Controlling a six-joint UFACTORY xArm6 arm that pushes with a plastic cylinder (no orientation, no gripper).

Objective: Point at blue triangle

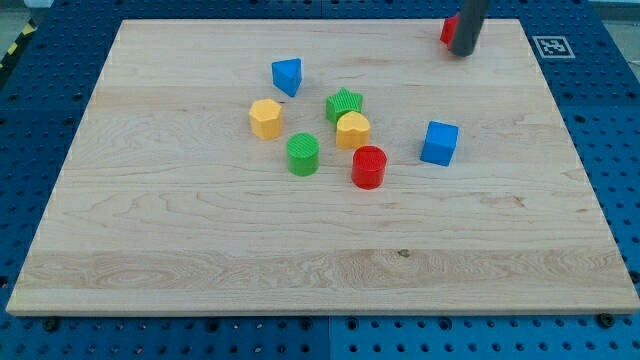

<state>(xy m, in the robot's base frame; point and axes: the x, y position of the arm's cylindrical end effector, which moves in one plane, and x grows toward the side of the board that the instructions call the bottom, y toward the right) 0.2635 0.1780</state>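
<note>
The pale wooden worktop [200,240] shows fine grain lines and sits on a blue perforated base [40,90]. On it: blue triangle [287,76], blue cube [439,143], yellow hexagon [265,118], yellow rounded block [352,130], green star [344,103], green cylinder [303,154], red cylinder [368,167]. A red block [447,30] peeks from behind the dark rod [468,25].

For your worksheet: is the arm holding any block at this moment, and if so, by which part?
Nothing is held. My tip is a bare rod end at the view's top right, beside a red block and far from the blue triangle.
</note>
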